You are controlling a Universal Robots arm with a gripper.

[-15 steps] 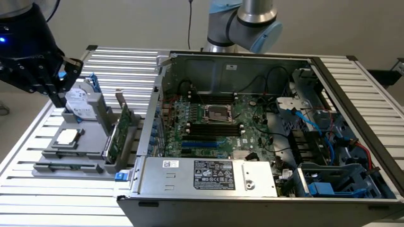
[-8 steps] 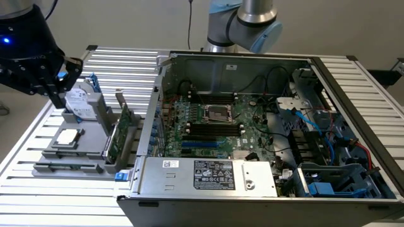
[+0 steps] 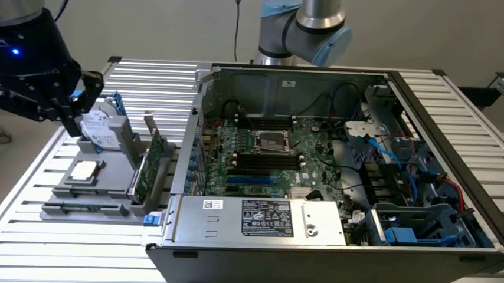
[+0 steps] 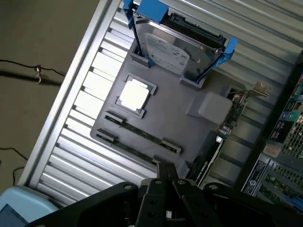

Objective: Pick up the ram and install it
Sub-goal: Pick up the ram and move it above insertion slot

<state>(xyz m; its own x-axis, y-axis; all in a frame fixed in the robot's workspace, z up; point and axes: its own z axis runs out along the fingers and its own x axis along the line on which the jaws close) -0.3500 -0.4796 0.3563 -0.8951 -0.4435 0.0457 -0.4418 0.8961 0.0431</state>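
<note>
we see our pincer point(image 3: 72, 122) shut and empty, the ram point(image 4: 142, 134) at its six o'clock in the exterior view, lying nine-to-three.

The worktop point(image 3: 141, 82) is silver metal, ribbed in long parallel slats. On it lies a plain mid-grey holder point(image 4: 175, 113). The ram point(image 4: 142, 135) in it is a dark green-black strip. The processor chip point(image 4: 135, 93) is pale silver-white. The hard drive point(image 4: 165, 49) is silver with a white printed label, framed by a bright blue caddy point(image 4: 151, 9). The expansion card point(image 3: 146, 171) is green. The computer case point(image 3: 473, 147) is grey; its motherboard point(image 3: 315, 147) is green with black and blue slots, crossed by blue cables point(image 3: 382, 150) and a red cable point(image 3: 457, 191). The claw point(image 4: 168, 172) is matt black.
</note>
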